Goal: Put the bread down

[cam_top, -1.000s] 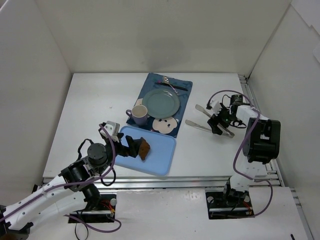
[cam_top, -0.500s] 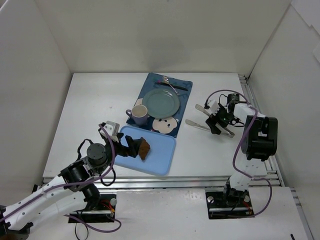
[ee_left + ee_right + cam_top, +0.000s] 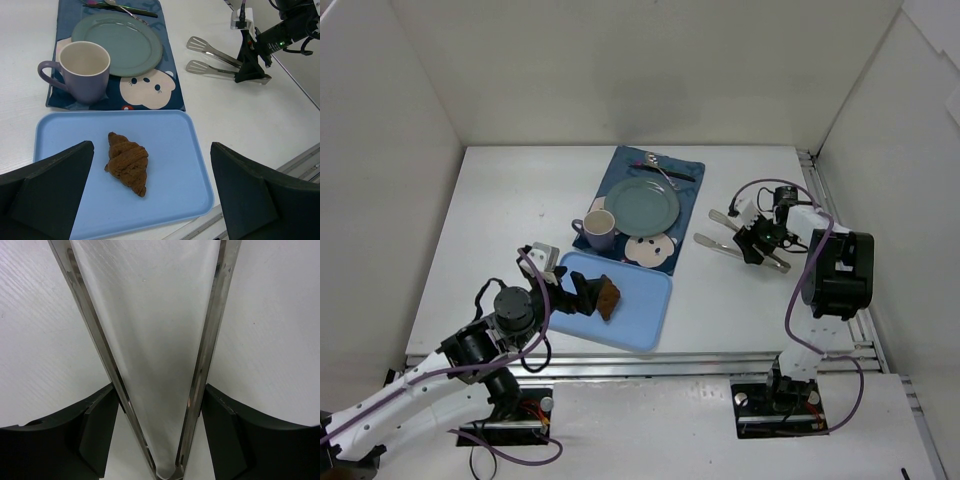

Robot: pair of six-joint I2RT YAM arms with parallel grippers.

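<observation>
The bread (image 3: 607, 297) (image 3: 127, 162), a small dark brown croissant-like piece, lies on the blue tray (image 3: 642, 317) (image 3: 175, 145). My left gripper (image 3: 584, 293) (image 3: 151, 167) hovers open just above it, and the bread sits between its fingers without touching them. At the right of the table lie metal tongs (image 3: 715, 246) (image 3: 210, 49) (image 3: 210, 340). My right gripper (image 3: 757, 245) (image 3: 160, 405) is shut on them near their hinge end, one finger pressed against each arm.
Behind the tray a dark blue placemat (image 3: 620, 165) carries a green plate (image 3: 641, 203) (image 3: 117, 42), a lilac mug (image 3: 599, 229) (image 3: 82, 70), a printed bear face and cutlery (image 3: 665, 172). White walls enclose the table on three sides.
My right gripper's fingers have closed in onto the tongs' two arms. The left arm and the bread have stayed where they were.
</observation>
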